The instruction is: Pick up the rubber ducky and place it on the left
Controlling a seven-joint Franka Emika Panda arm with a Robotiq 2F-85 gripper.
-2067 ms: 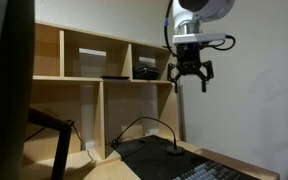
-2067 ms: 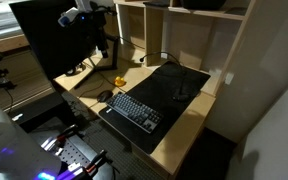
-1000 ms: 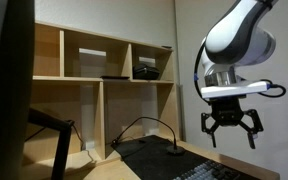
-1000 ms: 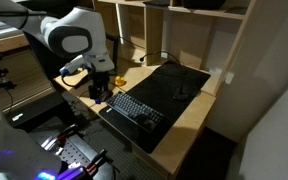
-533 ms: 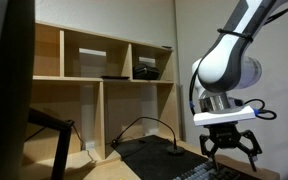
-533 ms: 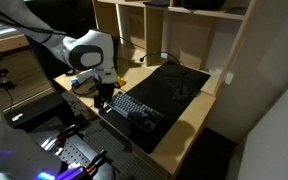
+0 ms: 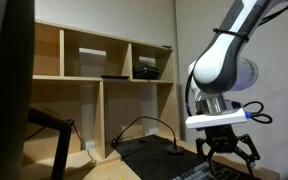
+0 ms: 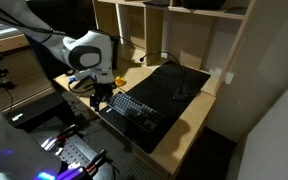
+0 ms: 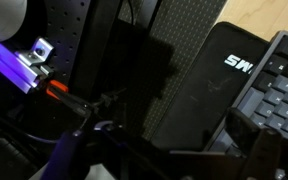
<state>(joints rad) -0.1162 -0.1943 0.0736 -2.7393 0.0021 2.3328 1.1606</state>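
The rubber ducky is a tiny yellow spot on the wooden desk, just behind my arm and next to the black desk mat. It is hidden in the wrist view. My gripper hangs low over the desk's front corner, by the end of the keyboard. In an exterior view the gripper has its fingers spread open and holds nothing. In the wrist view the gripper looks down past the desk edge, the mat and the keyboard; one dark finger shows at the right.
A wooden shelf unit stands behind the desk with dark items in its upper compartments. A large dark monitor stands at the desk's far end, with cables near it. Equipment with purple lights sits below the desk edge.
The arm has come down from shelf height to just above the desk near the keyboard's end. In the last half second it sank a little more. The gripper stays open.
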